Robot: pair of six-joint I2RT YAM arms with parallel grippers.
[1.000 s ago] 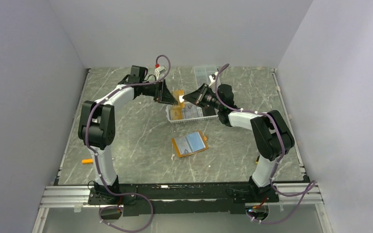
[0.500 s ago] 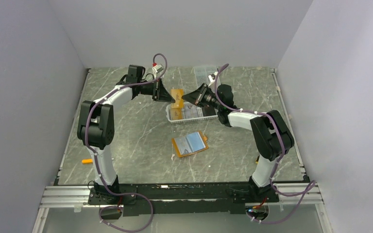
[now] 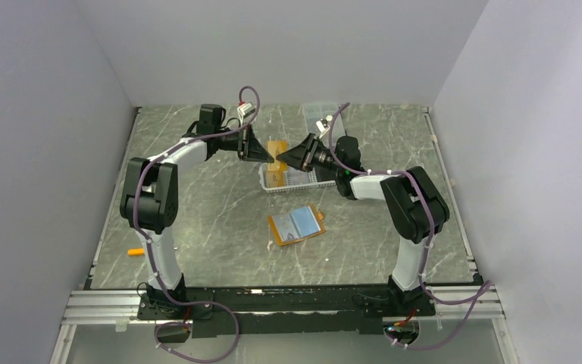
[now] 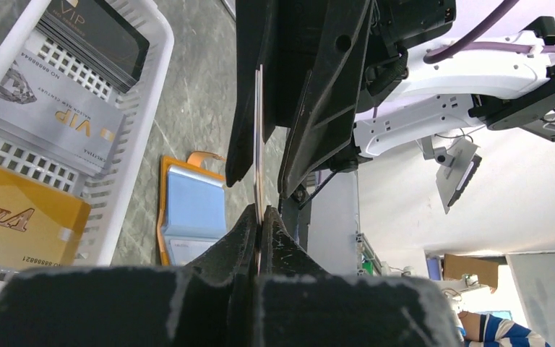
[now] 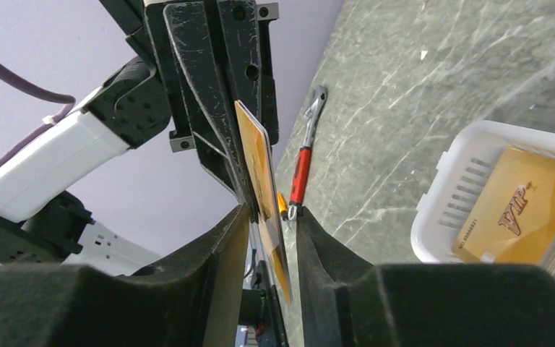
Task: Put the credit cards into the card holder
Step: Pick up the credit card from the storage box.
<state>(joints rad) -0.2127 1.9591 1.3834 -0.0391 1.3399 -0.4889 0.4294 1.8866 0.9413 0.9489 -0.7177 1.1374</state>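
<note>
Grey-green veined stone forms the table, which is enclosed on three sides by plain pale lilac walls.

We count four thin plastic credit cards. One raised orange-gold card is held on edge in the air over the white slotted plastic basket. Three lie flat inside the basket: a black card, a pale silver-blue card and a second gold card.

One small orange folding card holder lies open on the stone with its light blue lining up, on the near side of the basket and apart from it.

One clear plastic compartment box stands at the far edge. One red-handled spanner lies on the table.

The left gripper is pressed together, pinching the raised card's edge. The right gripper flanks the same card with gaps showing, and we record it as spread.
</note>
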